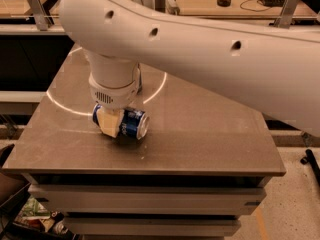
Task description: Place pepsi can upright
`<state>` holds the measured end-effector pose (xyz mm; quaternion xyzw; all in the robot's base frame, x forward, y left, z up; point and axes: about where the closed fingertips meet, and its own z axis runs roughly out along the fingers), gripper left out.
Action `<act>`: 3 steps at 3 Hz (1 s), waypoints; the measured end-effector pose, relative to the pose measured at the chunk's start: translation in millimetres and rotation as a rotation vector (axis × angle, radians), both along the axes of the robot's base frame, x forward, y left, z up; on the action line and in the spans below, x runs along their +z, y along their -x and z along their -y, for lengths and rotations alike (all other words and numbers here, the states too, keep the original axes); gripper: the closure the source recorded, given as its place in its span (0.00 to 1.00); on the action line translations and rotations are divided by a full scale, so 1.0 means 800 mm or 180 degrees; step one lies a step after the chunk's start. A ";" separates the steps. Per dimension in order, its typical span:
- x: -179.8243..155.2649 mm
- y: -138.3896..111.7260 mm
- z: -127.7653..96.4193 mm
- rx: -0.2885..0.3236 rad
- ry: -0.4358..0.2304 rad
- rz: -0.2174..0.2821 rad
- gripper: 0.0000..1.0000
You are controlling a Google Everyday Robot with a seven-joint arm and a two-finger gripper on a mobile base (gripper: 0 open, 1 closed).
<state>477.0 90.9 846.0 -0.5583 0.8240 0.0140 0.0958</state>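
The pepsi can [134,124], blue with a silver end facing right, lies on its side on the left-front part of the grey table [210,134]. My gripper [118,124] comes straight down from the white wrist [114,86] and is shut on the can across its body. One cream-coloured finger [110,123] shows in front of the can; the other finger is hidden behind it. The can sits at or just above the tabletop, with a small shadow below it.
My large white arm [220,49] spans the upper view and hides the table's back right. The table's front edge [145,171] is close below the can, with drawers underneath. Wooden desks [210,1] stand behind, floor to the right.
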 end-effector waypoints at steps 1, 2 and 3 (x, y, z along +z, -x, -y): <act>0.024 -0.006 0.009 0.0053 -0.0122 0.0148 1.00; 0.047 -0.011 0.017 0.0113 -0.0314 0.0312 1.00; 0.059 -0.019 0.027 0.0212 -0.0635 0.0472 1.00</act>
